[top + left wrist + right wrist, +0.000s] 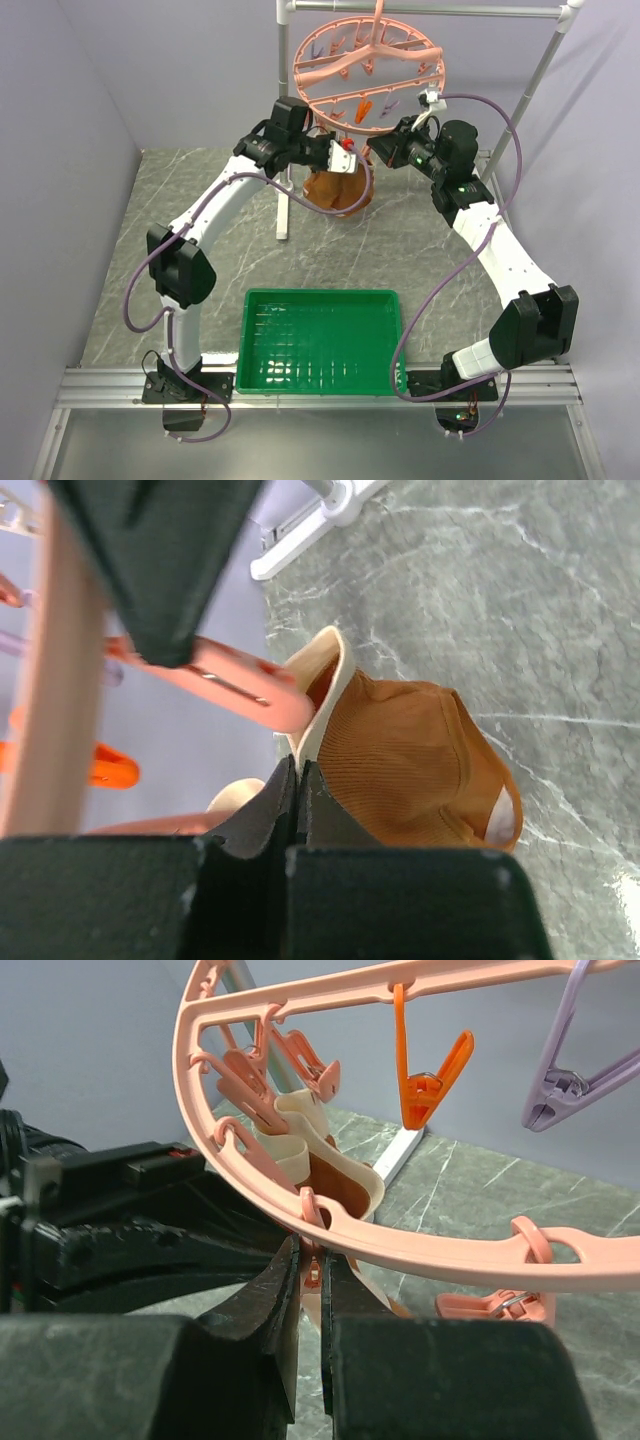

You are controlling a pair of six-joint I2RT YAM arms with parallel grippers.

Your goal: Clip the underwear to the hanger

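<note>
The rust-orange underwear hangs below the pink ring hanger, above the table. My left gripper is shut on its cream waistband, and the orange fabric droops to the right of the jaws. A pink clothespin reaches toward the waistband's top edge. My right gripper sits just under the hanger ring, shut on a small pink clothespin that dangles from a loop on the ring. The waistband hangs below the ring behind that clothespin. In the top view the two grippers nearly meet.
The hanger hooks onto a grey metal rack whose post stands just behind the underwear. Orange and purple clothespins dangle from the ring. A green tray lies at the near edge between the arm bases.
</note>
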